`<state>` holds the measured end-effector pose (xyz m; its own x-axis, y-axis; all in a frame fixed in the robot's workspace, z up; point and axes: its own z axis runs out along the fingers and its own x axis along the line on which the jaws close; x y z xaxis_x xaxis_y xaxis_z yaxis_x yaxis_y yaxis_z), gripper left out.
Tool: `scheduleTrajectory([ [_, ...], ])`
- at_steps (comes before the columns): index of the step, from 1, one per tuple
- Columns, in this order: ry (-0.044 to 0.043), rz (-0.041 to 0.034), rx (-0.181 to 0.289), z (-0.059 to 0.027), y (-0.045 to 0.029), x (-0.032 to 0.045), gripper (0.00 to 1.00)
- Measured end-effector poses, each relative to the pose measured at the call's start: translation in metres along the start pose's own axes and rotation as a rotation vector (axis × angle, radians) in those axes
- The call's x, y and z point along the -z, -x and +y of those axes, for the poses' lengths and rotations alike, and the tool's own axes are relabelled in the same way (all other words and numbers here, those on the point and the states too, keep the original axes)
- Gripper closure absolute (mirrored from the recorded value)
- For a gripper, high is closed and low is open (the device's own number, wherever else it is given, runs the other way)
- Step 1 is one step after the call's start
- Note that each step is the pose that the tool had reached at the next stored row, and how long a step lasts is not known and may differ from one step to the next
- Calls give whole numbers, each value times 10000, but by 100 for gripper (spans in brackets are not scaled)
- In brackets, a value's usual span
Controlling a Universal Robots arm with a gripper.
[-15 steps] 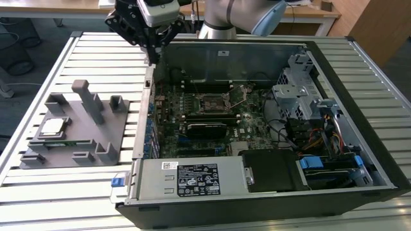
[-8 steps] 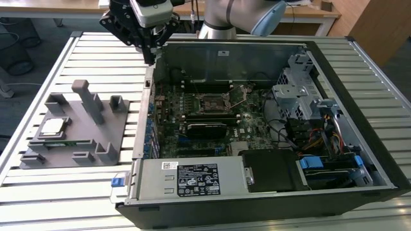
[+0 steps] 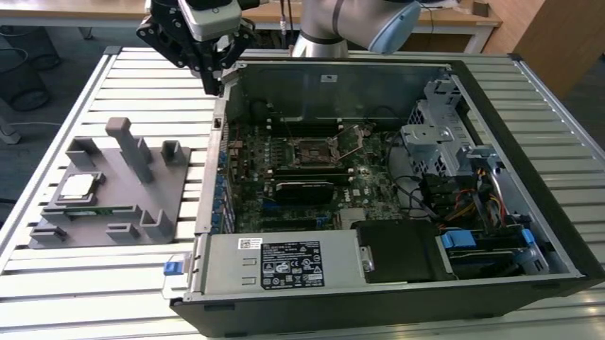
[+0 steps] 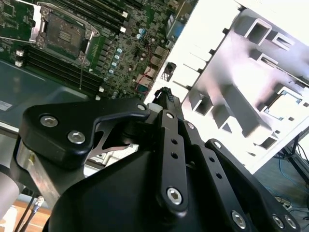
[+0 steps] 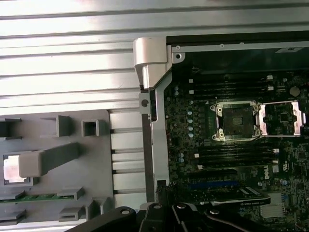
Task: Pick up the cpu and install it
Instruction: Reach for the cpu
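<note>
**Jaws over case edge, cpu well off to the fixture side**

Gripper (image 3: 215, 85) hung above the case (image 3: 378, 81) side wall, jaws together w/ nothing between them. Cpu (image 3: 78, 186) lay flat in its pocket on the fixture (image 3: 175, 191), untouched, well apart from the jaws: lower than them and out toward the exterior view's left, away from the case. Socket (image 3: 315, 150) sat on the jaws' opp. side, inside the case, so the tips stood roughly between the two. In the first wrist view, cpu (image 5: 10, 169) showed as a pale square partly behind a fixture post. Cpu's square, so no long axis to line up on. Judged: pick not yet begun.
</note>
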<state>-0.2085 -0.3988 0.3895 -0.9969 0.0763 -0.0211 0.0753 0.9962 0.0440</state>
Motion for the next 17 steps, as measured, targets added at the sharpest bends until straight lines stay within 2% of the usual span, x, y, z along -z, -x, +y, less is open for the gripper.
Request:
scheduleTrajectory([
  [17, 0, 4, 0, -13, -175, -15, 89],
])
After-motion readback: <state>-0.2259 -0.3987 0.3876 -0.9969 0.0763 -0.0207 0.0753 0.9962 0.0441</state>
